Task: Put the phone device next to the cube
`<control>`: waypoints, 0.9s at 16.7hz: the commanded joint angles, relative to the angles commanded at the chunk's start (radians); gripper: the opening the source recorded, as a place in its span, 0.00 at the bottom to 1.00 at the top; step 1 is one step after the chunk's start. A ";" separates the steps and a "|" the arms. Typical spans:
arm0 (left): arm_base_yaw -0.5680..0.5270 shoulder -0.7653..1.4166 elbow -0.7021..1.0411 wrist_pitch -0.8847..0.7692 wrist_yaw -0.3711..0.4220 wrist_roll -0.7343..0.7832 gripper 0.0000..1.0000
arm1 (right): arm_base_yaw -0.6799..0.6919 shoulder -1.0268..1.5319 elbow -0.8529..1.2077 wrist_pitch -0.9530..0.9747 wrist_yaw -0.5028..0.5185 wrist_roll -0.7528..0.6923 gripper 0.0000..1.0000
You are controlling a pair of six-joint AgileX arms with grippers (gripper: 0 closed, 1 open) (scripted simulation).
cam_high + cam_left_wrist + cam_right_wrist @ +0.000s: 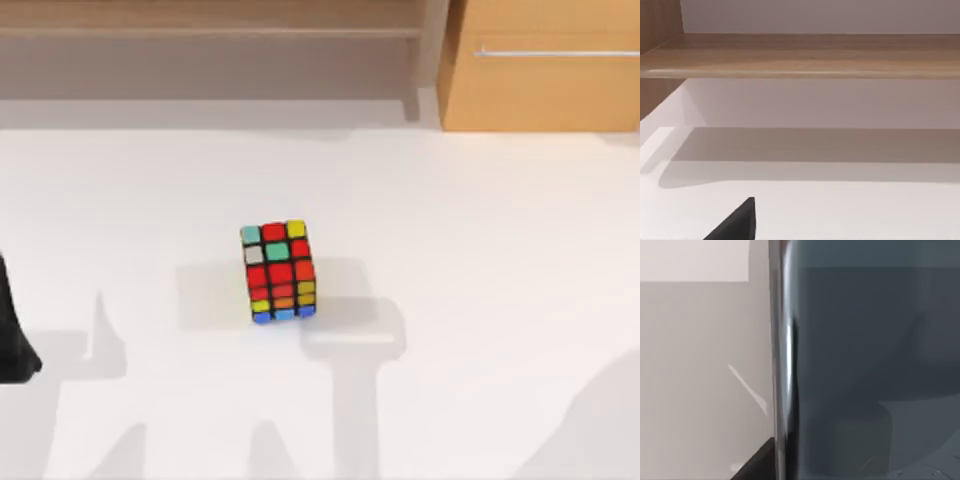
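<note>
A dark part of the left arm (pixel 14 340) is seen at the left edge of the table (pixel 480 300) in the top view; in the left wrist view a black finger (pixel 737 222) of that pincer juts over the white surface, and whether the left pincer is wide or narrow cannot be told; ahead of it a wooden shelf (pixel 805 55) runs above the back of the table.

In the right wrist view the phone (pixel 870 370) is seen very close to the camera, its dark grey-blue face and silver rim standing lengthwise against the pale table; a black finger (pixel 757 462) of the right pincer shows beside the rim; whether that pincer grips the phone cannot be told.

The cube (pixel 278 271) is seen from above near the middle of the table, slightly turned, its top mostly red with teal, yellow and white stickers; it stands well to the right of the left arm, with bare white surface on every side; a wooden cabinet (pixel 545 65) with a silver handle stands behind the table's far right edge.
</note>
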 joint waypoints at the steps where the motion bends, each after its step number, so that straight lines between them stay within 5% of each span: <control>1: 0.000 0.000 0.000 0.000 0.000 0.000 1.00 | 0.000 0.000 0.000 0.000 0.000 0.000 0.00; 15: 0.000 0.000 0.000 0.000 0.000 0.000 1.00 | 0.000 -0.060 0.045 -0.089 0.005 -0.003 0.00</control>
